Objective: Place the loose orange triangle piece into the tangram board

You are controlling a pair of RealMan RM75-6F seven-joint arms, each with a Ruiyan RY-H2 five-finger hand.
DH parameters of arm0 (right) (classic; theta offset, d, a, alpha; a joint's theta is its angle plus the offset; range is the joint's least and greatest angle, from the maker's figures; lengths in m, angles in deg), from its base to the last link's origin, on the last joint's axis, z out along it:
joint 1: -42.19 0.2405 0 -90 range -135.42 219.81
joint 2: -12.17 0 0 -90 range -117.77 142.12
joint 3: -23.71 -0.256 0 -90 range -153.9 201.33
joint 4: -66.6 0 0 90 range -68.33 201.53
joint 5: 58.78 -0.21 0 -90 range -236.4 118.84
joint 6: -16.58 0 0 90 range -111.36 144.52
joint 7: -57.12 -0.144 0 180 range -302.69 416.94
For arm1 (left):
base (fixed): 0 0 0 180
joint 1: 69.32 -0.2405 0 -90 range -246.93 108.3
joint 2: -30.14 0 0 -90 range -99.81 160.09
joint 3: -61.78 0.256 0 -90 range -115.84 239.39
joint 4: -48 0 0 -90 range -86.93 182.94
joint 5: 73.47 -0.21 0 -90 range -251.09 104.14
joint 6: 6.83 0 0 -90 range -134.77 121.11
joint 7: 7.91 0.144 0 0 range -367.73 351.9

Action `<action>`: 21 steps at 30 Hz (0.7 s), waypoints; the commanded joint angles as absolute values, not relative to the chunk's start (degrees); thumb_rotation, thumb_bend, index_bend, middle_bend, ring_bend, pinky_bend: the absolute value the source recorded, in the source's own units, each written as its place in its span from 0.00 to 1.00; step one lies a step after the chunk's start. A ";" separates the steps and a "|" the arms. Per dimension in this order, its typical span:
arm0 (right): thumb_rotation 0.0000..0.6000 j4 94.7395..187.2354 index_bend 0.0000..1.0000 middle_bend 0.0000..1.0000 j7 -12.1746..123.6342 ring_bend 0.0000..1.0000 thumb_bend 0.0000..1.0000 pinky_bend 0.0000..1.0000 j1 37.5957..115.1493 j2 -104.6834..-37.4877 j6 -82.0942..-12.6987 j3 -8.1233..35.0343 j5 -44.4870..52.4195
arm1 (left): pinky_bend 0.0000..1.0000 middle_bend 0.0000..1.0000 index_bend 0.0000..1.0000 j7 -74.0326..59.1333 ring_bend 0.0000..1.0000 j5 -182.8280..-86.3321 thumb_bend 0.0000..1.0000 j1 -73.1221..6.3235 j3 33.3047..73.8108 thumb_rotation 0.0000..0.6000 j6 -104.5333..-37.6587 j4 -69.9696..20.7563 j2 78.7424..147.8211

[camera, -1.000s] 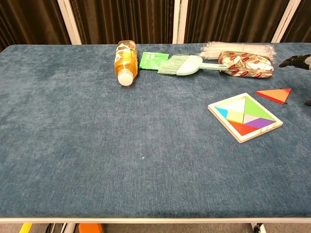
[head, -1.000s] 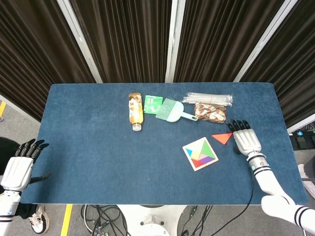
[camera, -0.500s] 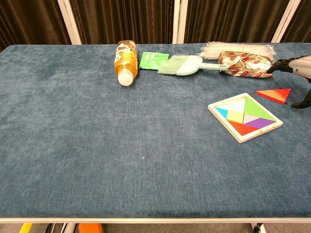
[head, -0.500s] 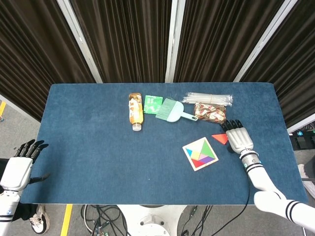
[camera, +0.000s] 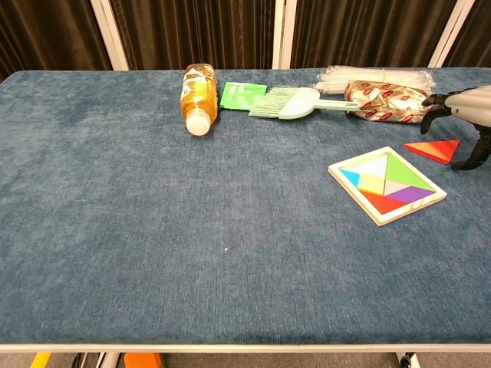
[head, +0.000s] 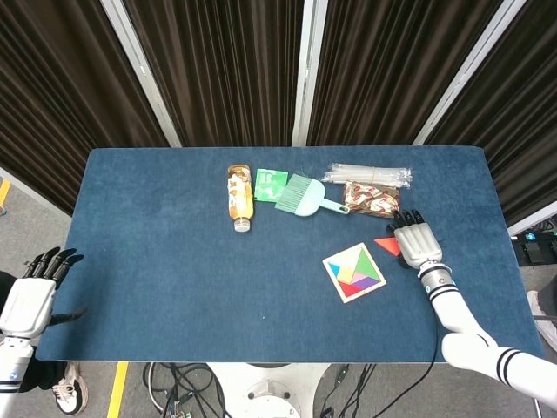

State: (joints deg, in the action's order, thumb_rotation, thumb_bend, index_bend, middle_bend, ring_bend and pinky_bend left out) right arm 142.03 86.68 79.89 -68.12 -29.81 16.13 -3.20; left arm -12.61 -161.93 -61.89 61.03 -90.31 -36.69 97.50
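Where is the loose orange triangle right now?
Orange triangle lies flat on the table's right side, just right of the tangram board, beneath the right robot hand.

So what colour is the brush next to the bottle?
The brush is pale mint green, clearest in the chest view.

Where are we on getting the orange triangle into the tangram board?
Nothing placed yet. The orange triangle lies flat on the table, just right of the tangram board. In hand: the right robot hand hovers over the triangle, fingers spread, not gripping. Left: grasp it, carry it and seat it in the board.
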 commanded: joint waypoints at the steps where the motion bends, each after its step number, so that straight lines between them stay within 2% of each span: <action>1: 1.00 141.81 0.31 0.00 87.06 0.00 0.14 0.00 80.21 -68.28 -29.83 16.42 -3.59 | 0.13 0.13 0.19 -12.64 0.05 -161.92 0.00 -61.87 61.05 1.00 -90.26 -36.56 97.46; 8: 1.00 141.21 0.34 0.00 87.56 0.00 0.14 0.00 80.90 -68.87 -29.99 17.02 -4.41 | 0.13 0.13 0.19 -12.92 0.05 -161.86 0.00 -62.08 61.14 1.00 -90.42 -36.35 97.20; 21: 1.00 141.33 0.46 0.00 88.25 0.00 0.18 0.00 81.47 -69.38 -31.02 17.74 -6.13 | 0.13 0.13 0.19 -13.24 0.05 -161.88 0.00 -62.08 61.37 1.00 -90.05 -35.73 97.51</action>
